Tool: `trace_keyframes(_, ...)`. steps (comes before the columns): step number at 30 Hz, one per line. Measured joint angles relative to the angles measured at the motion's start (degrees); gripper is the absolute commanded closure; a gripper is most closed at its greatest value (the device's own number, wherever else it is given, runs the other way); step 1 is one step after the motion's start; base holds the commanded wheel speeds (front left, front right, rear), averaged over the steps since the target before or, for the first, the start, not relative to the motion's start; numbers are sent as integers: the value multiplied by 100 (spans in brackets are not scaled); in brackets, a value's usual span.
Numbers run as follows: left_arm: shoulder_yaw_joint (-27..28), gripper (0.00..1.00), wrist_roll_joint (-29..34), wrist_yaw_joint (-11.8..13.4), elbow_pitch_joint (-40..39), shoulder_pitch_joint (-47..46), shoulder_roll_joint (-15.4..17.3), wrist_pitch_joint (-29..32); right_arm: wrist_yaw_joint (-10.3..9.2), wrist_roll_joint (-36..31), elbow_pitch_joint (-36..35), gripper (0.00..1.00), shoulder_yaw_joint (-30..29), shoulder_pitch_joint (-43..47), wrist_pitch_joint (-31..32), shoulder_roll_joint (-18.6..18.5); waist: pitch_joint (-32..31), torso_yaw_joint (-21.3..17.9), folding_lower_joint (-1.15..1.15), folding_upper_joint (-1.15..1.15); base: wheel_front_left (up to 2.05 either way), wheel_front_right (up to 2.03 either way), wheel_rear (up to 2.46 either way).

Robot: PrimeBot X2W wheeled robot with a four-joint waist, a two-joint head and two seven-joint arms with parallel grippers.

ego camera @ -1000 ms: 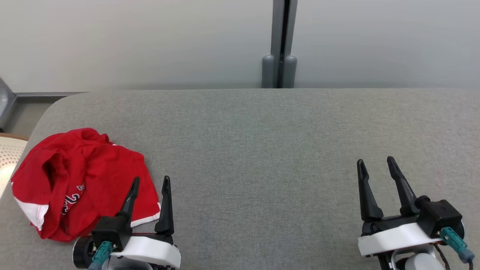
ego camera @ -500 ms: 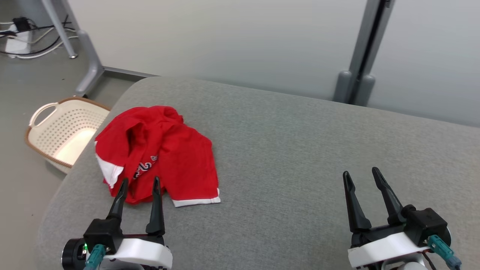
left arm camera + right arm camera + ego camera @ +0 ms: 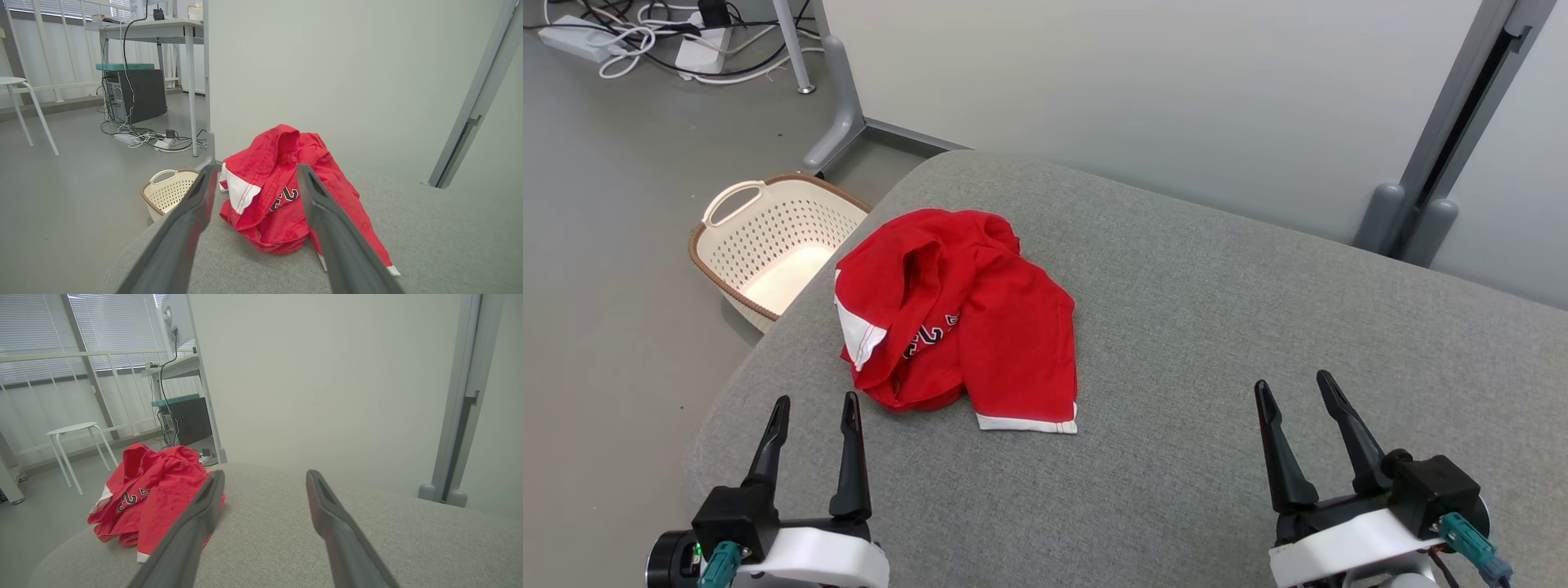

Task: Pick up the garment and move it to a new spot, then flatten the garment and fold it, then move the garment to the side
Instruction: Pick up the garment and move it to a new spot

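The garment [image 3: 964,314] is a crumpled red shirt with white trim and dark lettering, lying near the left end of the grey padded table [image 3: 1217,327]. It also appears straight ahead in the left wrist view [image 3: 282,196] and to the left in the right wrist view [image 3: 151,490]. My left gripper [image 3: 815,402] is open and empty, hovering just short of the garment's near edge. Far off at the lower right, my right gripper [image 3: 1294,382] is open and empty too, over bare table.
A cream perforated laundry basket [image 3: 768,245] stands on the floor beside the table's left end. Cables and a power strip [image 3: 645,41] lie on the floor behind it. A pale wall panel and grey post [image 3: 1445,139] back the table.
The head camera has turned left, so the basket and floor have come into view. Both grippers stay open; the left one now sits short of the garment rather than over it.
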Motion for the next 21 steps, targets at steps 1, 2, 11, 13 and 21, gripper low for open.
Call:
trace_keyframes(1,-2,0,0,7,-9,0,-1,0,0,-2,14,0,0,-3,0,-2,2,1,0,0,0,0,0)
trace_keyframes(2,-1,0,0,21,-16,0,0,0,0,-11,19,0,-1,-3,0,-2,1,0,0,0,0,0,0)
trace_keyframes(11,132,0,-210,7,-81,-31,2,0,0,13,13,0,-70,-6,0,-2,76,-88,0,0,0,0,0)
trace_keyframes(13,193,0,-165,-10,-47,-83,0,0,0,-23,5,0,-68,-23,0,1,142,-138,0,0,0,0,0)
trace_keyframes(21,553,0,-32,-404,408,-699,8,0,0,-315,-57,0,-218,-239,0,0,625,-373,0,0,0,0,0)
